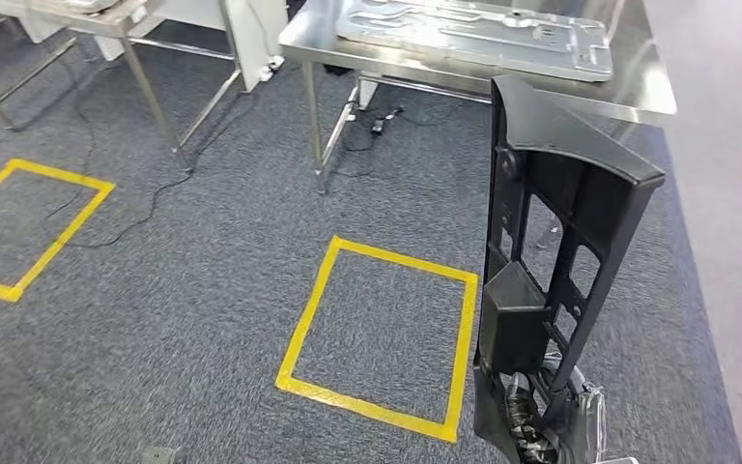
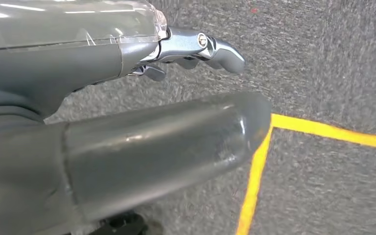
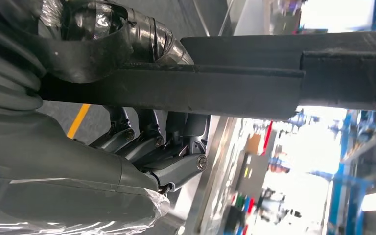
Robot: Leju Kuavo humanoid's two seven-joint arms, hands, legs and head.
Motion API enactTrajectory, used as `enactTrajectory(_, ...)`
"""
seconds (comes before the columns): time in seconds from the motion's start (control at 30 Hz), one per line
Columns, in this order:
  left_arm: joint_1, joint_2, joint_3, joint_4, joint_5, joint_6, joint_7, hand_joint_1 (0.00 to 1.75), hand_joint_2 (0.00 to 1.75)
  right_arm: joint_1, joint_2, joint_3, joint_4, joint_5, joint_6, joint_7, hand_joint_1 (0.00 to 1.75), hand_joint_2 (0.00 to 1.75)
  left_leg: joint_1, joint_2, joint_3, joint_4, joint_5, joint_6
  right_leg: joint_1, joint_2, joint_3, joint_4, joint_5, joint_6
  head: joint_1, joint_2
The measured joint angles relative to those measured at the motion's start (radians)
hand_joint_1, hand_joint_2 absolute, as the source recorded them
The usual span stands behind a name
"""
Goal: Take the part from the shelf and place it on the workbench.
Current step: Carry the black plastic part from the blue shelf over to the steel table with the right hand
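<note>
A long black plastic part (image 1: 551,242) with several cut-outs stands upright at the right of the head view. My right hand (image 1: 531,411) grips its lower end. The right wrist view shows the same part (image 3: 254,78) as a dark bar, with the thumb above it and the fingers (image 3: 152,142) curled under it. The steel workbench (image 1: 642,92) lies ahead, just beyond the part's top. My left hand (image 2: 142,107) hangs over the grey carpet beside a yellow tape line (image 2: 254,171), fingers apart and holding nothing.
A silver metal panel (image 1: 473,34) lies on the workbench. A yellow taped square (image 1: 382,329) marks the carpet before it, another (image 1: 29,227) sits at the left. Black cables (image 1: 145,193) trail on the floor by a second table's legs (image 1: 150,97).
</note>
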Motion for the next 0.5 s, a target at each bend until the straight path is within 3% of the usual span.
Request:
enactTrajectory(0.03, 0.002, 0.000, 0.000, 0.000, 0.000, 0.000, 0.000, 0.00, 0.00, 0.000, -0.001, 0.000, 0.000, 0.000, 0.000, 0.000, 1.75, 1.75, -0.002, 0.015, 0.000, 0.000, -0.002, 0.001, -0.002, -0.008, -0.027, 0.053, -0.017, 0.003, 0.000, 0.000)
enactTrajectory(0.07, 0.003, 0.000, 0.000, 0.000, 0.000, 0.000, 0.001, 0.00, 0.00, 0.001, -0.003, 0.000, 0.001, 0.000, 0.000, 0.000, 1.75, 1.75, -0.003, 0.030, 0.001, 0.001, -0.004, 0.000, -0.003, -0.012, -0.037, 0.074, -0.014, 0.004, 0.000, 0.000)
enactTrajectory(0.1, 0.003, 0.000, 0.001, 0.000, 0.000, 0.000, 0.001, 0.00, 0.00, 0.001, -0.003, 0.000, 0.001, 0.000, 0.000, 0.000, 1.75, 1.75, -0.003, 0.043, 0.004, 0.001, -0.006, -0.001, -0.004, -0.015, -0.026, 0.054, 0.008, 0.005, 0.000, 0.000)
enactTrajectory(0.17, 0.002, -0.001, 0.000, 0.000, -0.001, -0.001, 0.001, 0.00, 0.00, 0.001, -0.005, 0.000, 0.002, 0.000, 0.000, 0.000, 1.75, 1.75, -0.004, 0.066, 0.013, 0.001, -0.013, -0.007, -0.002, -0.046, 0.045, -0.079, 0.074, -0.002, 0.000, 0.000)
enactTrajectory(0.23, 0.001, -0.001, 0.000, 0.000, -0.002, -0.002, 0.001, 0.00, 0.00, 0.000, -0.006, 0.000, 0.001, 0.000, 0.000, 0.001, 1.75, 1.75, -0.008, 0.084, 0.022, 0.002, -0.021, -0.016, 0.008, -0.084, 0.102, -0.185, 0.107, -0.017, 0.000, 0.000)
enactTrajectory(0.27, 0.000, -0.001, 0.000, 0.000, -0.002, -0.002, 0.002, 0.00, 0.00, 0.000, -0.006, 0.001, 0.001, 0.000, -0.001, 0.001, 1.75, 1.75, -0.010, 0.093, 0.025, 0.002, -0.024, -0.021, 0.012, -0.092, 0.111, -0.204, 0.108, -0.024, 0.000, 0.000)
enactTrajectory(0.33, -0.002, -0.001, 0.000, 0.000, -0.004, -0.002, 0.003, 0.00, 0.00, 0.001, -0.008, 0.001, 0.001, 0.003, -0.005, 0.004, 1.75, 1.75, -0.012, 0.108, 0.030, 0.000, -0.027, -0.031, 0.013, -0.074, 0.108, -0.205, 0.109, -0.035, 0.000, 0.000)
enactTrajectory(0.4, -0.003, -0.001, 0.000, -0.001, -0.006, -0.002, 0.004, 0.00, 0.00, 0.003, -0.010, 0.003, 0.000, 0.019, -0.016, 0.014, 1.75, 1.75, -0.009, 0.081, 0.025, 0.022, -0.048, -0.040, 0.007, -0.059, 0.111, -0.215, 0.114, -0.047, 0.000, 0.000)
enactTrajectory(0.43, -0.002, -0.001, 0.000, -0.001, -0.007, -0.002, 0.006, 0.00, 0.00, 0.003, -0.010, 0.004, 0.000, 0.030, -0.023, 0.020, 1.75, 1.75, -0.007, 0.054, 0.008, 0.061, -0.074, -0.043, 0.003, -0.052, 0.113, -0.221, 0.116, -0.052, 0.000, 0.000)
enactTrajectory(0.5, 0.003, 0.000, 0.000, -0.001, -0.008, -0.002, 0.011, 0.00, 0.00, 0.001, -0.011, 0.009, 0.000, 0.046, -0.033, 0.031, 1.75, 1.75, -0.003, 0.005, -0.055, 0.192, -0.139, -0.048, 0.002, -0.040, 0.114, -0.222, 0.116, -0.060, 0.000, 0.000)
